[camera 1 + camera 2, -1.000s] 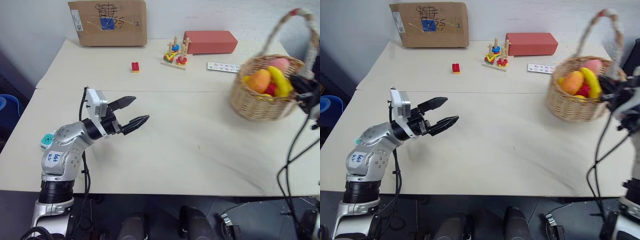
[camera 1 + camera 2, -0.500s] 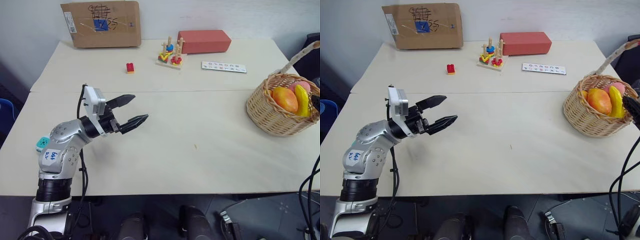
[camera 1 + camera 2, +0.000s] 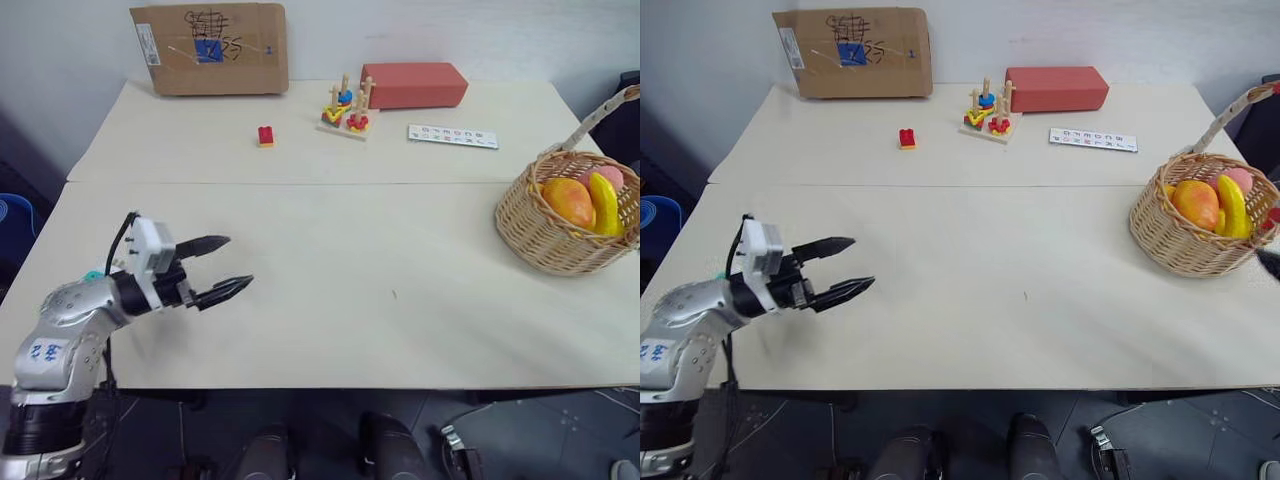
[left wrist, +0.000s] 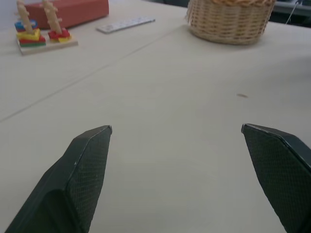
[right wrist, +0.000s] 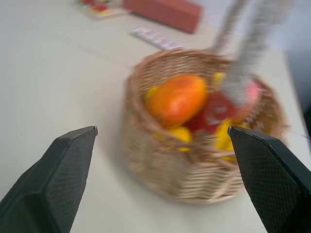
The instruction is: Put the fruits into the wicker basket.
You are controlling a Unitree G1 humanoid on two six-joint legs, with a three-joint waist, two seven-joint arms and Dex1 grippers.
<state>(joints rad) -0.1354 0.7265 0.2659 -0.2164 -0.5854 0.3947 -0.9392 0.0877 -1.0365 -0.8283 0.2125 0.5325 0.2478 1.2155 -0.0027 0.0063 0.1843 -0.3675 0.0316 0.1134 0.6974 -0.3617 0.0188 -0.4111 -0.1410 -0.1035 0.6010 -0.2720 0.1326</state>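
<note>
The wicker basket [image 3: 560,238] stands upright on the table at the right edge, its handle [image 5: 248,58] arching over it. Inside lie the fruits: an orange mango [image 3: 568,200], a yellow banana [image 3: 605,203], a pink peach [image 3: 1243,180] and a small red piece [image 5: 218,109]. My right gripper [image 5: 162,128] is open, level with the basket and a little short of it, with nothing between its fingers. Far across the table, near the front left, my left gripper [image 3: 238,262] hovers open and empty, pointing toward the table's middle.
At the back stand a cardboard box [image 3: 210,48], a red box [image 3: 415,85], a wooden stacking toy [image 3: 345,108], a white strip [image 3: 452,136] and a small red block [image 3: 266,135]. A teal gadget [image 3: 93,275] lies by my left arm. A seam [image 3: 350,183] joins the two tables.
The basket, tilted in my right gripper a second ago, now rests on the table. That gripper has opened and drawn back from the handle. My left arm pulled back toward the front left.
</note>
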